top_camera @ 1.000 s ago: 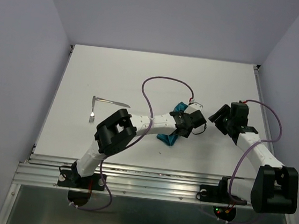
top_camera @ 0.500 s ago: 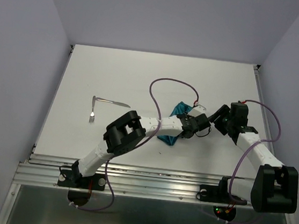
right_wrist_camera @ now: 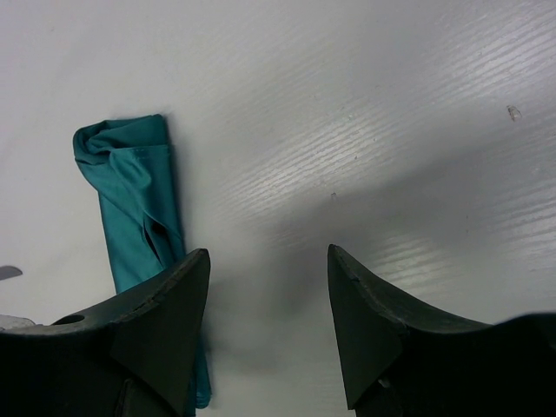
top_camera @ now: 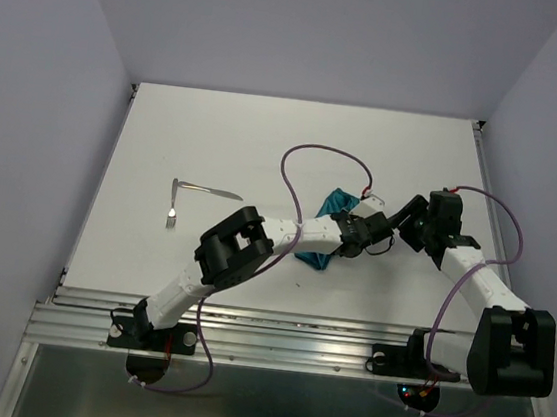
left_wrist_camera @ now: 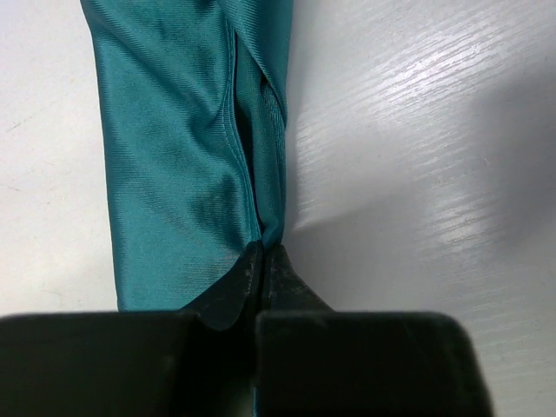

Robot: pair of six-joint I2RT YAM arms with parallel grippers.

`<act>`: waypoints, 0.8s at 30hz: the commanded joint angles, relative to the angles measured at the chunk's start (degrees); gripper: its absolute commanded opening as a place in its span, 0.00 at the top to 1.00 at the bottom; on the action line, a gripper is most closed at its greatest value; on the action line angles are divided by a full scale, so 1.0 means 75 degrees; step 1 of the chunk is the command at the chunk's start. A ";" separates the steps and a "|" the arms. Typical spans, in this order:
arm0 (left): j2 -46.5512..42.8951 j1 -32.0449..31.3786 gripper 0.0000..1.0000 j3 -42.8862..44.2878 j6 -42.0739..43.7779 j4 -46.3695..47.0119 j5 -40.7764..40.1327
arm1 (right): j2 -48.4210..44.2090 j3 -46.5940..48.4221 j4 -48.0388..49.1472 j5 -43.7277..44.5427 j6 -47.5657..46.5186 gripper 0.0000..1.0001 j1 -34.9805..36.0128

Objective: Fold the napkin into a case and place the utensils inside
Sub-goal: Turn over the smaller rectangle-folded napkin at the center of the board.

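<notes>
both arms are white tubular links joined by chunky black housings. the left arm [top_camera: 176,293] has a large black elbow block at lower centre. the right arm [top_camera: 482,280] has a big black box at lower right. one thin purple cable [top_camera: 315,149] loops above the left arm, and a second runs along the right. the left base [top_camera: 149,333] is black. the left gripper [left_wrist_camera: 263,261] is matte black and tapers to thin tips. the right gripper [right_wrist_camera: 269,261] has dark wedge fingers, one with a small round hole.
</notes>
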 commanded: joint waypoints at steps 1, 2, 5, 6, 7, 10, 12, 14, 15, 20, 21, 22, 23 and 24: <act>0.0245 0.0102 1.00 0.0116 0.0203 -0.0116 0.0176 | -0.0093 -0.0090 0.0202 -0.0062 0.0023 0.38 -0.0061; 0.0245 0.0137 1.00 0.0116 0.0250 -0.0105 0.0315 | -0.0139 -0.0102 0.0178 -0.0061 0.0023 0.38 -0.0061; -0.0022 0.0184 1.00 -0.0081 0.0402 0.0116 0.0655 | -0.0221 -0.0160 0.0178 -0.0050 0.0023 0.38 -0.0061; -0.0140 0.0196 1.00 -0.0199 0.0449 0.0222 0.0784 | -0.0233 -0.0160 0.0167 -0.0027 0.0035 0.38 -0.0061; -0.0280 0.0219 1.00 -0.0304 0.0461 0.0351 0.0936 | -0.0234 -0.0172 0.0178 -0.0026 0.0023 0.38 -0.0061; -0.0843 0.0324 1.00 -0.0797 0.0531 0.0879 0.1510 | -0.0280 -0.0172 0.0167 -0.0026 0.0070 0.38 -0.0061; -0.1125 0.0348 1.00 -0.0996 0.0601 0.1125 0.1896 | -0.0280 -0.0149 0.0167 -0.0015 0.0093 0.38 -0.0061; -0.1300 0.0372 1.00 -0.1067 0.0660 0.1289 0.2109 | -0.0280 -0.0125 0.0166 -0.0026 0.0082 0.38 -0.0061; -0.1336 0.0360 1.00 -0.1079 0.0718 0.1325 0.2295 | -0.0292 -0.0102 0.0155 -0.0015 0.0082 0.39 -0.0061; -0.1430 0.0372 1.00 -0.1055 0.0836 0.1407 0.2660 | -0.0421 -0.0090 0.0108 0.0067 0.0105 0.38 -0.0061; -0.1465 0.0383 1.00 -0.1055 0.0848 0.1430 0.2719 | -0.0444 -0.0090 0.0096 0.0091 0.0117 0.38 -0.0061; -0.1500 0.0372 1.00 -0.1055 0.0859 0.1442 0.2835 | -0.0468 -0.0090 0.0085 0.0102 0.0117 0.38 -0.0061; -0.1582 0.0372 1.00 -0.1079 0.0883 0.1500 0.2894 | -0.0480 -0.0078 0.0084 0.0114 0.0117 0.38 -0.0061; -0.1617 0.0372 1.00 -0.1125 0.0895 0.1536 0.2999 | -0.0480 -0.0078 0.0073 0.0126 0.0117 0.38 -0.0061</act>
